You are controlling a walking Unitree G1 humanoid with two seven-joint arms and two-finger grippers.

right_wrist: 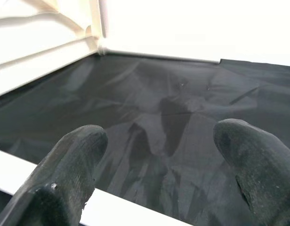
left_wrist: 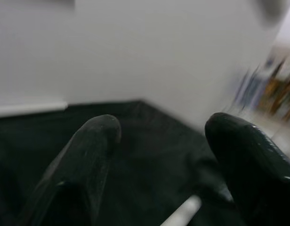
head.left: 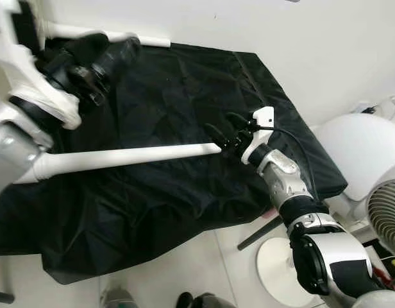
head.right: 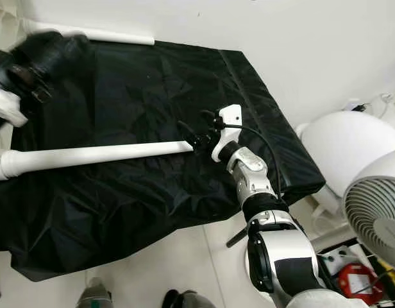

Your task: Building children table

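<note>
Cloth (head.left: 172, 96), black and creased, covers the desk from the far wall to the near edge, where it hangs down over the tiled floor (head.left: 197, 263). A long white table leg (head.left: 127, 156) lies across the middle of it, running from the left, where its thicker end sits by the robot's left arm, to a tip near the centre. A second white tube (head.left: 108, 37) lies along the far edge against the wall. The right gripper (head.left: 224, 133) sits at the tip of the table leg, its two black fingers spread apart with nothing between them; in the right wrist view the white leg passes just below the open fingers (right_wrist: 65, 179), and whether they touch it cannot be told. The left gripper (head.left: 114, 54) is raised over the far left of the cloth, blurred, its fingers (left_wrist: 88, 160) likewise spread and holding nothing. To the right of the desk stand a white round object (head.left: 358, 154) and a fan (head.right: 377, 212). No containers can be made out.
</note>
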